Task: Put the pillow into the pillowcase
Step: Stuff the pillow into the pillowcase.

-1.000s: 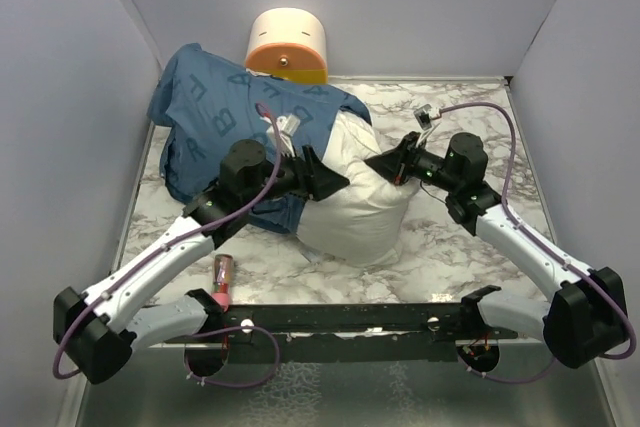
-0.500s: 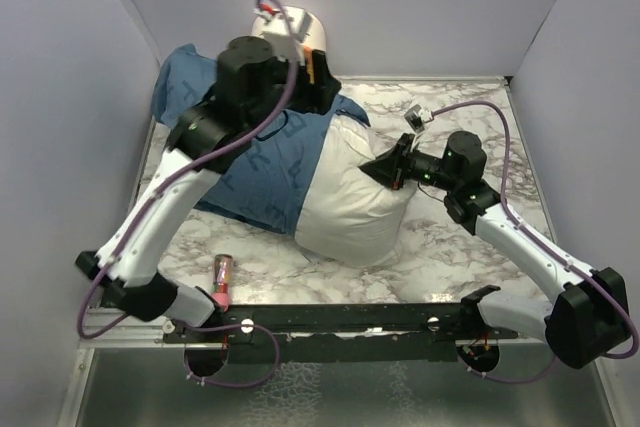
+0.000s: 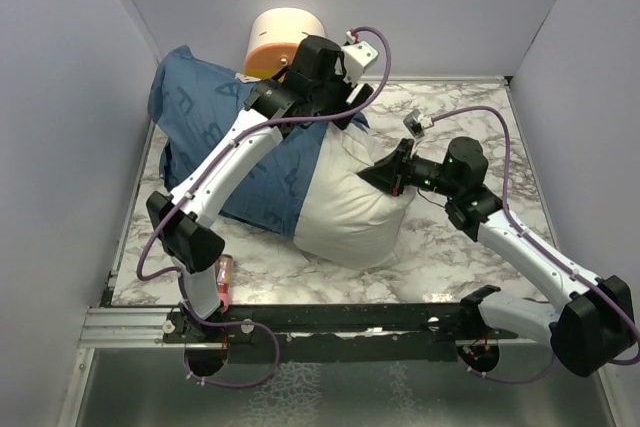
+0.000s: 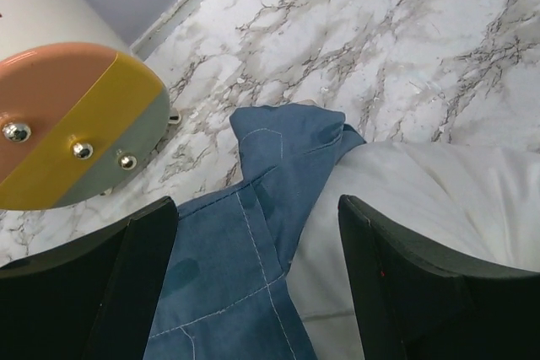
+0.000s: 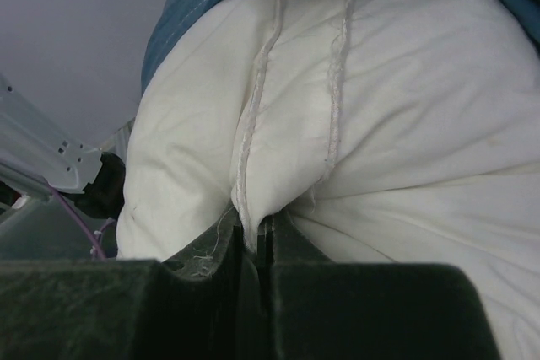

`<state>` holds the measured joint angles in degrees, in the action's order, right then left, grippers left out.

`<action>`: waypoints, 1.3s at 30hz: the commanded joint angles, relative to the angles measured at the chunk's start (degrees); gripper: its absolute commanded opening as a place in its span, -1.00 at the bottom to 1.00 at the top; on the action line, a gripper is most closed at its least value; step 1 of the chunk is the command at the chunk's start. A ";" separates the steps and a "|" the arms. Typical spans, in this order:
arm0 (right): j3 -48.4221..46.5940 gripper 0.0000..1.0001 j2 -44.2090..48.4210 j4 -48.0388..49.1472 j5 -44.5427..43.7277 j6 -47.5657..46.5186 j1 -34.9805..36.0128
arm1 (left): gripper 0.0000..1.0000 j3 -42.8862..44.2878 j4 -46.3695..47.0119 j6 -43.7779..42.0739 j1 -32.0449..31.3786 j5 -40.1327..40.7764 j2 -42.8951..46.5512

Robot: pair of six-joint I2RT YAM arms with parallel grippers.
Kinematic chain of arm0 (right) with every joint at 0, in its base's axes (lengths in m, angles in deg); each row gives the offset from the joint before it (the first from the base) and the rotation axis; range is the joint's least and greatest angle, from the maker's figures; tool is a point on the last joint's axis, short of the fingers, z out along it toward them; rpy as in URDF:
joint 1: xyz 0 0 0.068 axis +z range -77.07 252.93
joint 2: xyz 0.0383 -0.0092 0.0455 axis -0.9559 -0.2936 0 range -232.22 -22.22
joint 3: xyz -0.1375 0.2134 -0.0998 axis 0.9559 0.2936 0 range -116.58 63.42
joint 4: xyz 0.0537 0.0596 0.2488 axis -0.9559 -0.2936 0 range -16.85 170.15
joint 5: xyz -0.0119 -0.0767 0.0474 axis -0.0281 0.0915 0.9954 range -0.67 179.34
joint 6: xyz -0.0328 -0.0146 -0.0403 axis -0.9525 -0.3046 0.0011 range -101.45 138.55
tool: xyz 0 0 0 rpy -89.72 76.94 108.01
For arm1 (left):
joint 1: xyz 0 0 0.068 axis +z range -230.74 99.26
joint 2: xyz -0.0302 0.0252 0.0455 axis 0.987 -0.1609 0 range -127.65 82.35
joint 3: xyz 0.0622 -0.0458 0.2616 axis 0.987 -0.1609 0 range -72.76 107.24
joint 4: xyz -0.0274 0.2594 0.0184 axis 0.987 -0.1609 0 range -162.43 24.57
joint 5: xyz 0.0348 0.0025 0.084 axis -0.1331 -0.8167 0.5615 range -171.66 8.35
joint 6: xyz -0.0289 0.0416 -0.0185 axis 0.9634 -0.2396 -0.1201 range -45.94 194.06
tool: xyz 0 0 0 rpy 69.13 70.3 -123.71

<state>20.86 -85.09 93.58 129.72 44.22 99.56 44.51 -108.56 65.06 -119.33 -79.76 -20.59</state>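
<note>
The left hand (image 4: 257,229) has swung to the far edge of the pillowcase (image 3: 250,162), spread and empty, likely to regrip. The right hand (image 5: 257,250) keeps pinching the pillow (image 3: 350,212), half covered on the tabletop (image 3: 450,247).

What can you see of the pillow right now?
The pillow is plump white fabric with stitched seams, lying on the marble table. Its left part is covered by the blue pillowcase; the right end bulges out bare. The right gripper is shut on an edge seam there.
</note>
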 commanded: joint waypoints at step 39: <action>-18.54 -0.99 -10.58 -4.20 -17.48 -5.44 1.23 | -1.00 -16.28 50.17 48.97 -8.80 -15.76 22.26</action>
<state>-9.02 -93.49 87.72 117.26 39.74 100.80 36.58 -76.65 104.60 -122.83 -90.91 -8.57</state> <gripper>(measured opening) 0.058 0.020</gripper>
